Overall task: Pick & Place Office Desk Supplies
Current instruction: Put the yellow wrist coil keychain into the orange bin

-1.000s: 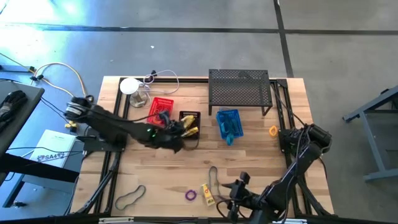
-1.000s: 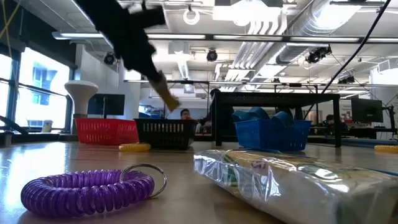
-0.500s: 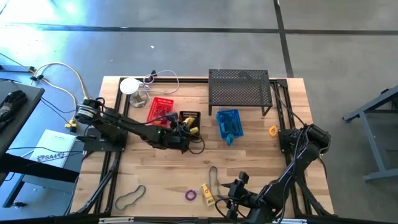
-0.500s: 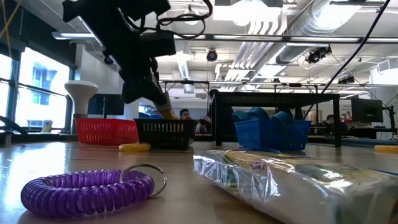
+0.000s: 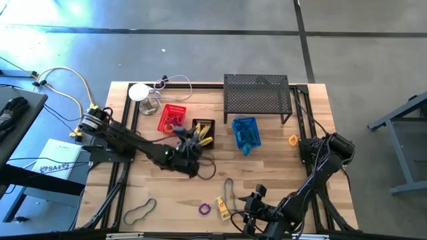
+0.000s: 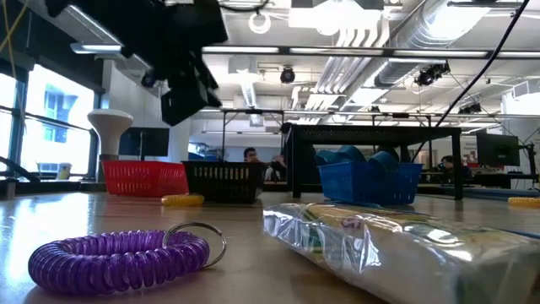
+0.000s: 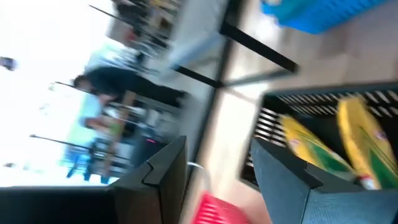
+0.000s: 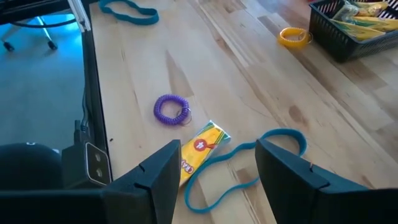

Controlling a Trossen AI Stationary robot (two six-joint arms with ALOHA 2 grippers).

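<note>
My left gripper hovers open just in front of the black basket, touching nothing. Yellow packets lie inside that basket. My right gripper waits open above the table's near edge. Below it a yellow packet, a purple coil ring and a rubber-band loop lie flat on the wood. Another dark loop lies at the near left. A small yellow ring lies before the black basket, and an orange ring lies on the table's right side.
A red basket stands left of the black one and a blue basket right of it. The black mesh shelf stands at the far edge, and a white round object with a cable sits at the far left. People show in the room behind.
My left gripper has rolled at the wrist and opened, letting go of a yellow packet. The packet has dropped into the black basket, and the gripper has kept its height. My right gripper has kept open over the near edge.
</note>
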